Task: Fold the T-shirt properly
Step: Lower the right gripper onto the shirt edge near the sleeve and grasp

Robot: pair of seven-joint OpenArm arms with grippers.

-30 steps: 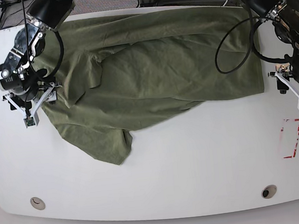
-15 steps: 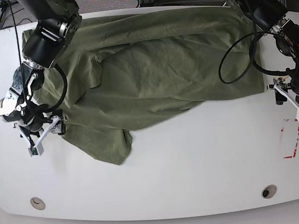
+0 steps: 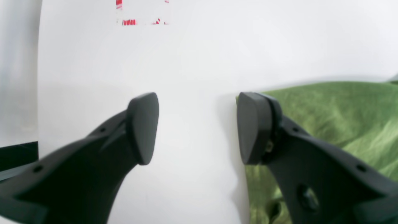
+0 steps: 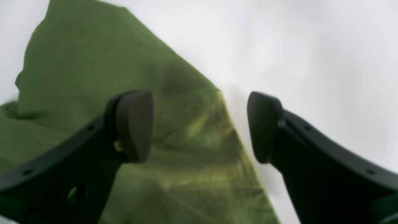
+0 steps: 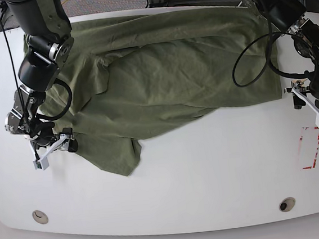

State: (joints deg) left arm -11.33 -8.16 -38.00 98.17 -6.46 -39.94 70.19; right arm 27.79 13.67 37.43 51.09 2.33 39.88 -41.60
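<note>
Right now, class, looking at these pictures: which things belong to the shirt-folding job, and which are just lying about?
Belong to the job:
- the T-shirt, spread wrinkled on the table
- the right hand, open over the shirt's edge
- the left hand, open beside the shirt's edge

Just lying about:
- the red marking on the table
- the black cable looped over the shirt

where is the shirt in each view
Base: the shirt covers the table's far half, a flap hanging toward the near left.
Left wrist: right side, its edge behind the right finger of the open left end effector.
Right wrist: left and centre, its edge between the fingers of the open right end effector.
Shared landmark: the white table.
</note>
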